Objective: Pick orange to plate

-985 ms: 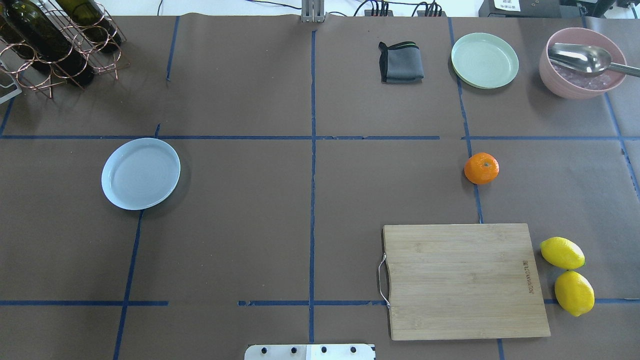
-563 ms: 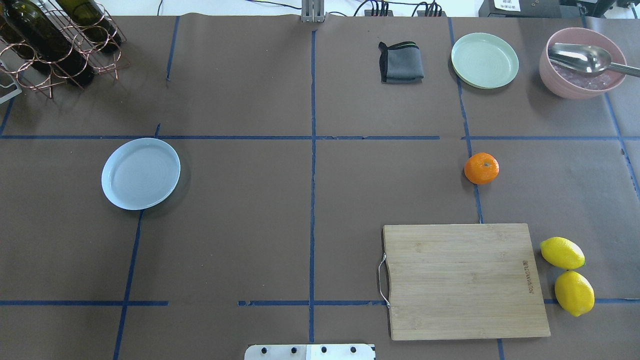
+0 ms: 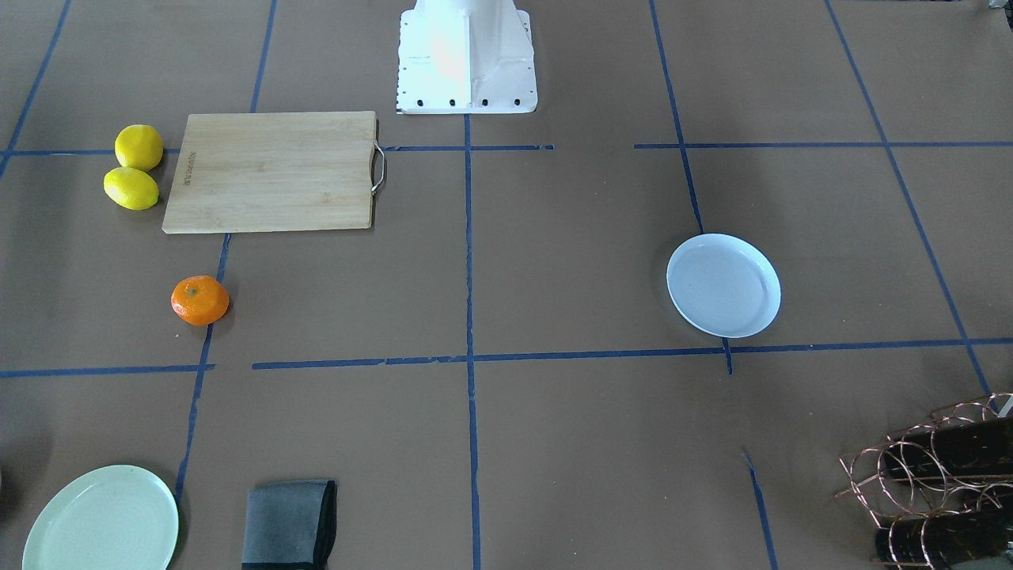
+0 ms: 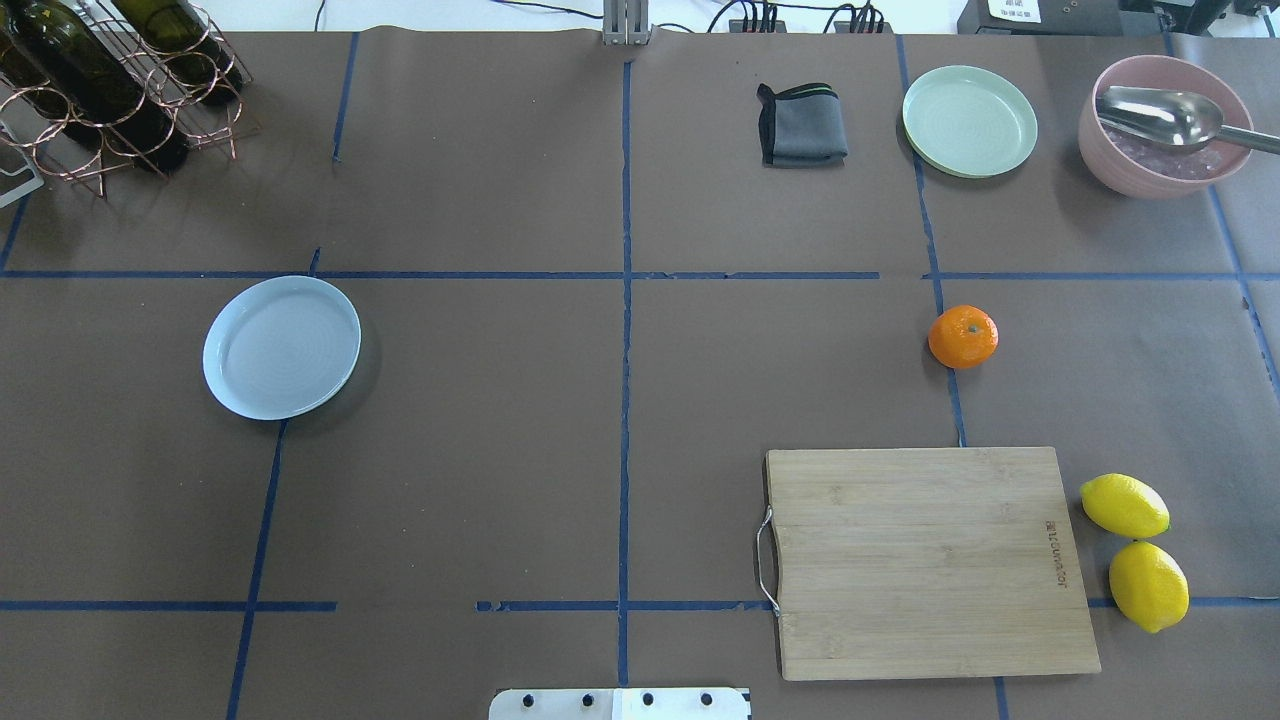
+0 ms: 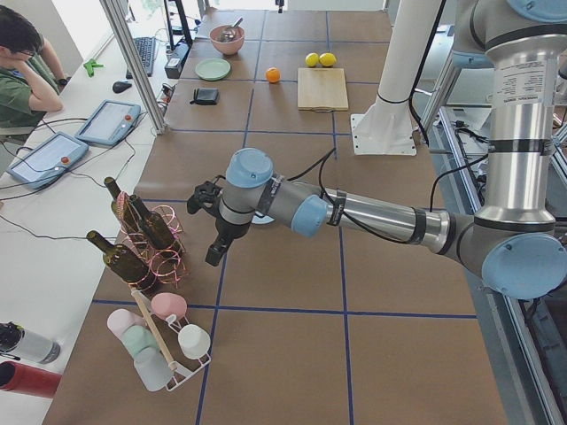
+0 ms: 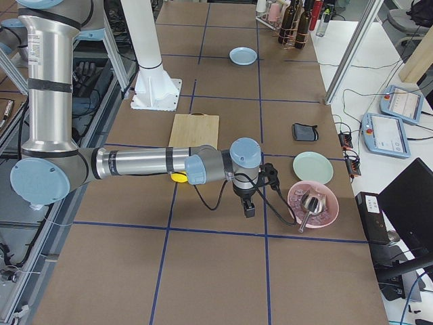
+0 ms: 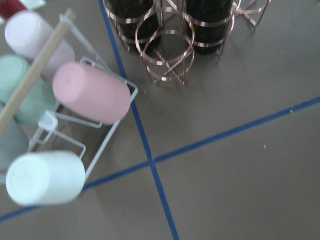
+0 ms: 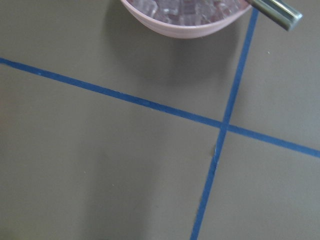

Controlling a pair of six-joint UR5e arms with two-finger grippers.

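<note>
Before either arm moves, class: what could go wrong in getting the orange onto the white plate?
The orange is round and rests free, so a poorly centred pinch might roll it away. The pale green plate lies much closer to it than the white plate, far off on the robot's left, so a mix-up is possible. That long carry also gives more chance of a drop.

I see a bright orange (image 4: 963,336), pale bluish-white plate (image 4: 281,347), brown counter (image 4: 480,420) with blue tape lines, two yellow lemons (image 4: 1135,550)
</note>
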